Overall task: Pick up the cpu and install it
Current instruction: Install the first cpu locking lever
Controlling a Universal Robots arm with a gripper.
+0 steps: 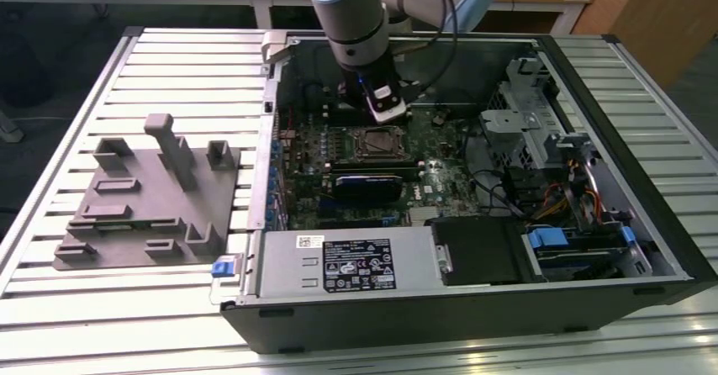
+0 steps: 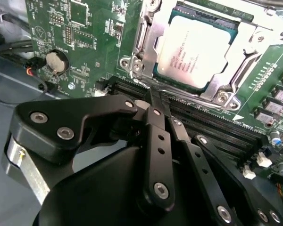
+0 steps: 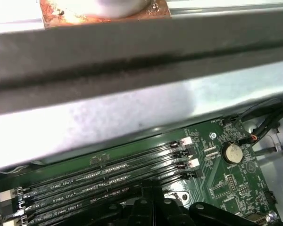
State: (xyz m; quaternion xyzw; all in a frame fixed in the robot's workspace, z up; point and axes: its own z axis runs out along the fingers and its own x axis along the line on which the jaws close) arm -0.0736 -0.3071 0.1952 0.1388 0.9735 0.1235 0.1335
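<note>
The cpu, a square chip with a pale silver top, lies flat in the motherboard socket, with the socket's metal frame around it. In the exterior view the cpu sits mid-board inside the open computer case. My gripper hangs just beside the socket, over the memory slots, its black fingers pressed together with nothing between them. In the exterior view the gripper is just behind the socket. The first wrist view shows the fingertips close above the memory slots.
The open case holds a power supply, a drive cage, cables and a blue-edged card. A coin cell sits near the slots. A grey fixture lies on the slatted table at the exterior view's left.
</note>
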